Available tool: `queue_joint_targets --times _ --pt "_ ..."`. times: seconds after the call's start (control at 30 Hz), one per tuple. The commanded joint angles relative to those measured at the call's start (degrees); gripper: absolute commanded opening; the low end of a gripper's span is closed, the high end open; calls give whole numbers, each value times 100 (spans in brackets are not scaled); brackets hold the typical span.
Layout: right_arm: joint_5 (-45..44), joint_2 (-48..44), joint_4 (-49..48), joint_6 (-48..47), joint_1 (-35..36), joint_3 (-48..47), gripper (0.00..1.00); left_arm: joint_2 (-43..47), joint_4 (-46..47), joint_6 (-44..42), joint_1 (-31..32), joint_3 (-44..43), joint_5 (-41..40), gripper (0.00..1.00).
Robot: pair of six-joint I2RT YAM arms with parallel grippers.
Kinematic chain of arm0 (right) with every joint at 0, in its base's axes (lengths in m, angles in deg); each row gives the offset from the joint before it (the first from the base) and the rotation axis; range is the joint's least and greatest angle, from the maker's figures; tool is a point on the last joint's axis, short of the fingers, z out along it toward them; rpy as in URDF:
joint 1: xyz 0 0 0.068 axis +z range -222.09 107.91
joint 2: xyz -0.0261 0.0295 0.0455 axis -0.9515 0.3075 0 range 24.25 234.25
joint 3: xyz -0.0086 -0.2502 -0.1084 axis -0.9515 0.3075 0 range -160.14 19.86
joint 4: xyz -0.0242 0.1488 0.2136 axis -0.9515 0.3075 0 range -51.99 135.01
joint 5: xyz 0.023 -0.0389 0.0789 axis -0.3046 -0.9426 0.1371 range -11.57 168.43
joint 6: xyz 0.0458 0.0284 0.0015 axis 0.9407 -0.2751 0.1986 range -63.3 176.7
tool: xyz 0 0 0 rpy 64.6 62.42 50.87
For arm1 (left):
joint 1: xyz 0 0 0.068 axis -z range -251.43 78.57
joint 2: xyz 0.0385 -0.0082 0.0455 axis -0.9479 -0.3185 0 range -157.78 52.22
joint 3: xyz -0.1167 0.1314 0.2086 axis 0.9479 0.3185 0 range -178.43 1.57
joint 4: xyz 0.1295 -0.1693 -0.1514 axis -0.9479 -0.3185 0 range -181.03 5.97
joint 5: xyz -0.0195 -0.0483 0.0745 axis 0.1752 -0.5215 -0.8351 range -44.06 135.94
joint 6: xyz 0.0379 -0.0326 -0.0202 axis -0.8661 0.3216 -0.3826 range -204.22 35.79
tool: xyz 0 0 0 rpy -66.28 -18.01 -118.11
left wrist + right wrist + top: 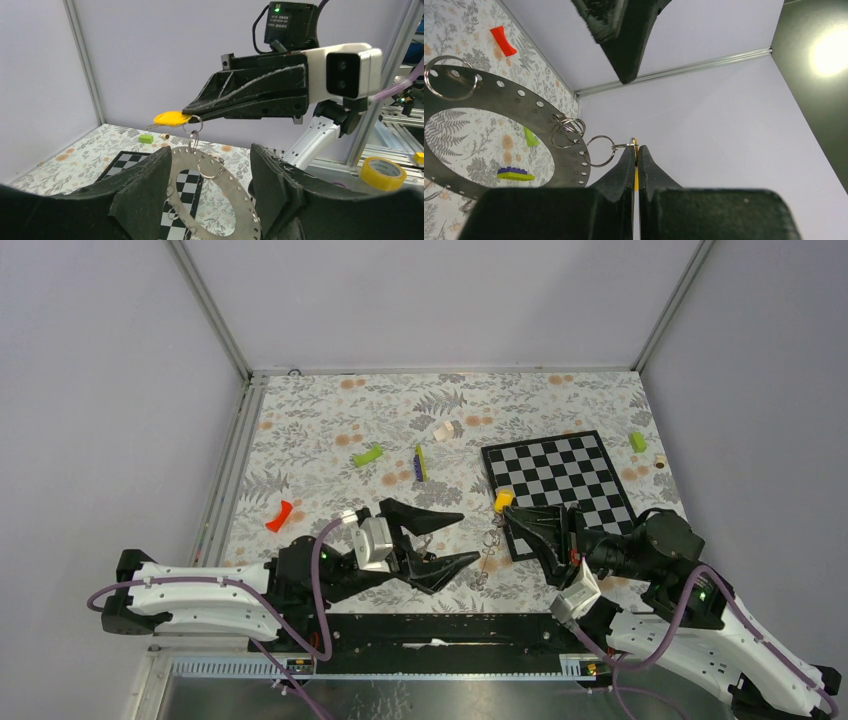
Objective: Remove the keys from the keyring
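Floral-print surface underneath. The right gripper pinches the yellow key tight, so the keyring dangles by the chessboard's near-left corner, just beyond the part-open, empty jaws of the left gripper, ready to brace it I reckon.

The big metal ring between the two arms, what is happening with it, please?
The right tool is shut on the yellow key and holds it up, so the keyring hangs from it by small split rings. The left tool stands open just short of the keyring, not gripping it.
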Motion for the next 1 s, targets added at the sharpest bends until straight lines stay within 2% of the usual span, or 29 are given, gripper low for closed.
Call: queue_joint_targets --times 0.0,0.17,0.23,0.47,0.63,0.8,0.97 --pt "34 57 -70 -423 6 -325 0 -17 520 217 12 36 176 60" --pt "91 111 -36 -552 6 -416 0 -244 609 244 12 -12 22 52" --pt "146 125 -33 -529 6 -446 0 -360 626 223 12 -54 -83 51" --pt "393 119 94 -438 6 -554 0 -594 793 136 3 -141 -388 55" --pt "556 132 289 -394 6 -633 0 -587 797 29 3 -237 -359 59" --pt "601 118 385 -359 6 -637 0 -523 794 10 3 -241 -337 60" --pt "641 151 395 -315 6 -628 0 -605 826 52 1 -294 -241 48"
